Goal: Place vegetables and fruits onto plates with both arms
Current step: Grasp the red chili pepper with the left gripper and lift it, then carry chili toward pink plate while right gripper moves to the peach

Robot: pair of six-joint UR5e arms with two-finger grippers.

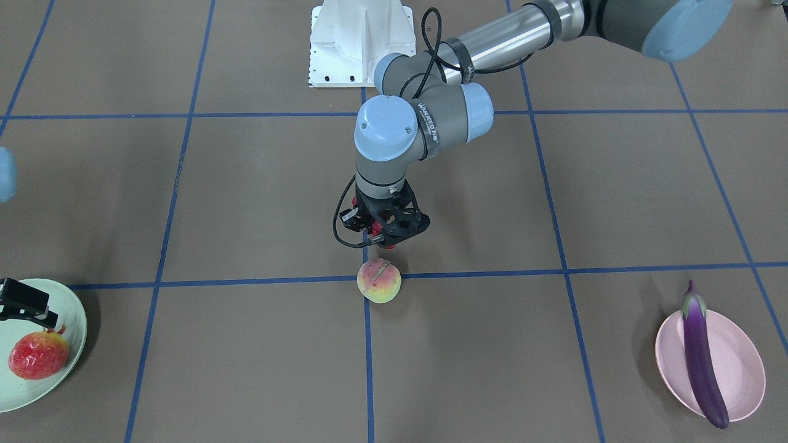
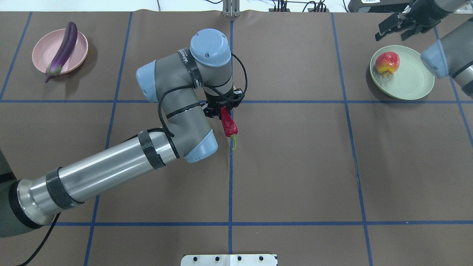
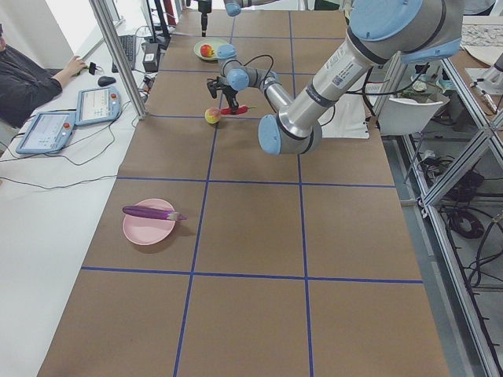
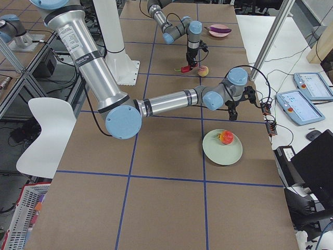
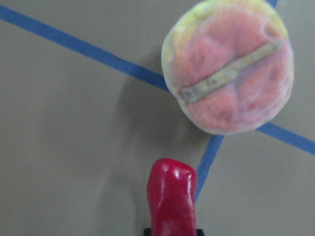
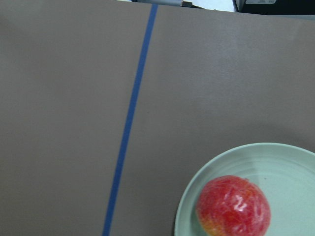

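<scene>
Our left end effector (image 2: 223, 110) is closed on the red chili (image 2: 229, 126), pinching it around the middle of its body. About half of the glossy body and the curved green stem stick out on the robot's side of the grip. The chili looks lifted clear of the counter (image 2: 295, 166). We judge it light but slick and tapered. With this much overhang it could swivel between the pads, though the hold near its middle makes it steadier.

Just beyond this end effector, on the counter below, lies the peach (image 1: 379, 280). It is round and probably light, and is best taken from above across its widest part. Far off to this end effector's left, the eggplant (image 2: 63, 51) lies across the pink plate (image 2: 79, 48), overhanging the rim.

Our right end effector (image 2: 392, 29) has its jaws spread and holds nothing. It hovers by the far rim of the green plate (image 2: 412, 83), where the red-orange fruit (image 2: 387, 62) sits near the plate's edge
</scene>
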